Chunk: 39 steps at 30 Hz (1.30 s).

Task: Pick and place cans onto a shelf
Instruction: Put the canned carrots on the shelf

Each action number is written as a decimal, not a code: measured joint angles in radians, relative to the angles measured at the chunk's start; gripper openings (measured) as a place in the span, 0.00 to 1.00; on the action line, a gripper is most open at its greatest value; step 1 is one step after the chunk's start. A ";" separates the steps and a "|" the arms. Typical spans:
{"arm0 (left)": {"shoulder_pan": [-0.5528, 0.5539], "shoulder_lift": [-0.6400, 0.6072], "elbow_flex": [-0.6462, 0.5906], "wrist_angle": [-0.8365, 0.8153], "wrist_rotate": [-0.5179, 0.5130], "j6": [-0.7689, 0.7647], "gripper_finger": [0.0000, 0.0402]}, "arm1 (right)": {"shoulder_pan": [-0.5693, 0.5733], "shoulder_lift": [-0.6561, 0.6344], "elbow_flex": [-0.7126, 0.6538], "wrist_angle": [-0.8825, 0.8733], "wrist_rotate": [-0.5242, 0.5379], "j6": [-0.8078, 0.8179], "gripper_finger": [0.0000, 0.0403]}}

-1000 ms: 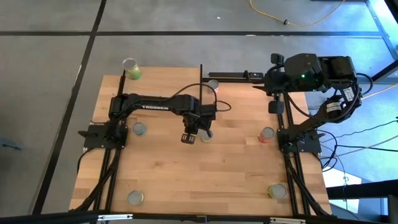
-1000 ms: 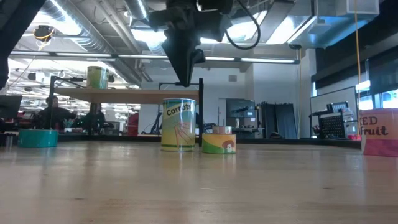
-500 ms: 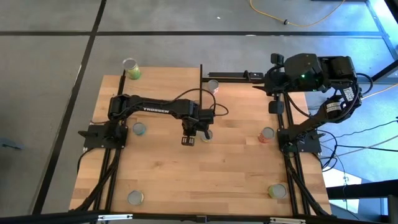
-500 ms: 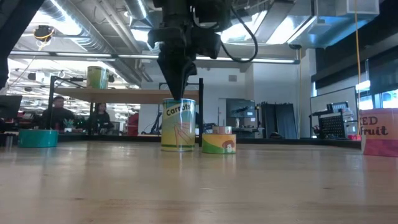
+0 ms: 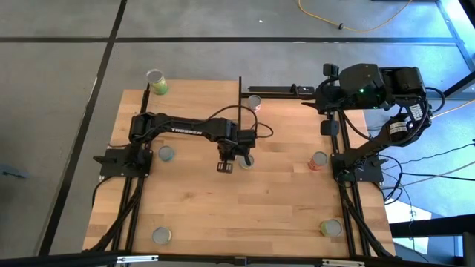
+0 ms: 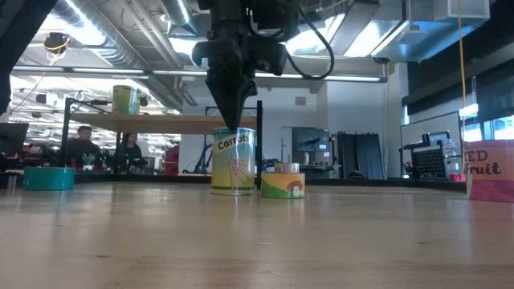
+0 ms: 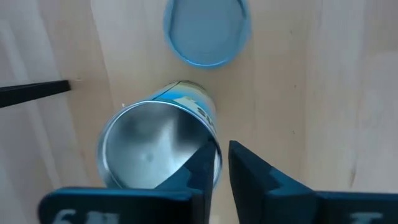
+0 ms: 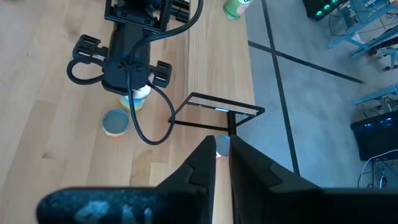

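Left gripper (image 6: 234, 120) has dropped since a second ago onto the carrots can (image 6: 234, 161), which has shifted slightly; fingers (image 7: 205, 168) close together at the can's rim, a firm grip can't be told. Can stands mid-table beside a short green can (image 6: 283, 184), shelf (image 6: 161, 122) behind. Right gripper (image 8: 222, 155) waits raised at the table's far right corner, fingers nearly together.

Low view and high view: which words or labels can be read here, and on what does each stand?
"Carrots": on the yellow-green can under the left gripper.
"ED fruit" (cut off at the frame edge): on the red can at the right edge.
"TROSSEN": on the left arm, high view.
Label on the short can beside the carrots can: pictures only, no words legible.
Green can on the shelf: too small to read.
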 joint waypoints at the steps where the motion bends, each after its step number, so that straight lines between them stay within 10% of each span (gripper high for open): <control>1: 0.001 0.000 0.000 0.001 -0.002 0.000 0.06 | 0.000 0.000 0.000 0.000 0.000 0.000 0.12; 24: -0.015 -0.036 0.016 -0.102 0.049 -0.028 0.00 | 0.000 0.000 0.000 0.000 0.000 0.001 0.12; 39: -0.043 -0.077 0.374 -0.340 -0.090 -0.114 0.00 | 0.000 0.001 0.000 0.000 0.000 0.002 0.12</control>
